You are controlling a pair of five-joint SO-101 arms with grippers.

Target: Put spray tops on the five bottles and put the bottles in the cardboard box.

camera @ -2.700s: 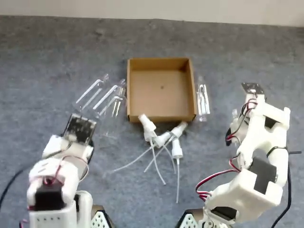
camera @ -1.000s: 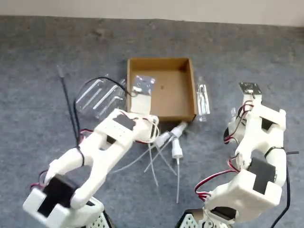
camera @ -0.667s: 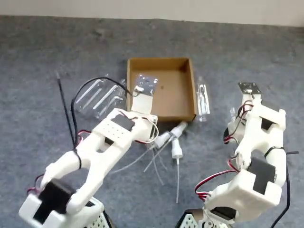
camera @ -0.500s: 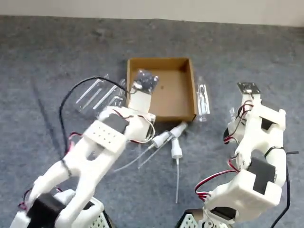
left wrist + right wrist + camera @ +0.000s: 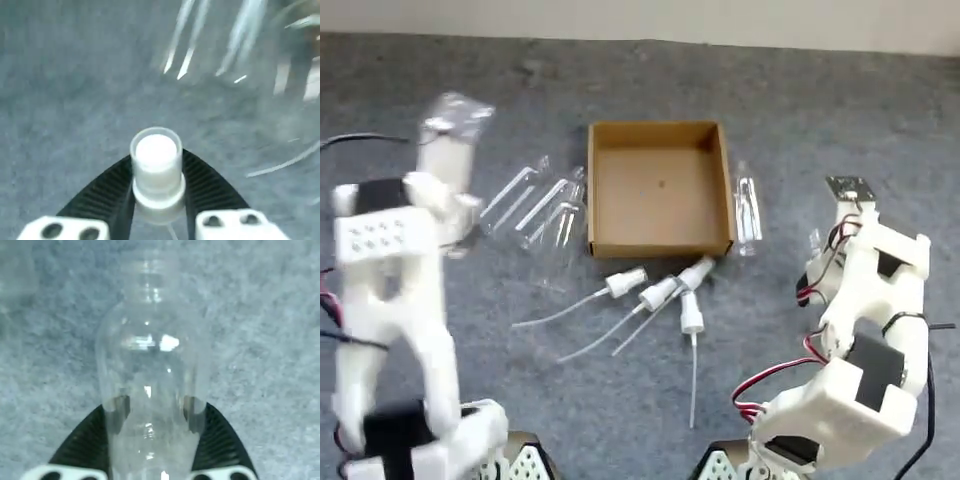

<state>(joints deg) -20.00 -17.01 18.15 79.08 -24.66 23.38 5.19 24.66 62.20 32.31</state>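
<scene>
We see the left pincer (image 5: 156, 166) pinching a white spray top (image 5: 156, 150) tight between its two black fingers (image 5: 107, 192). In the high view this arm stands well to the left of the cardboard box (image 5: 660, 243), past the loose bottles (image 5: 535, 205) lying on the grey table (image 5: 800, 90). Our right pincer (image 5: 154, 412) squeezes a clear bottle (image 5: 150, 350) by its sides, with the neck pointing away from the pincer. Four other spray tops (image 5: 665, 290) lie just in front of the box.
</scene>
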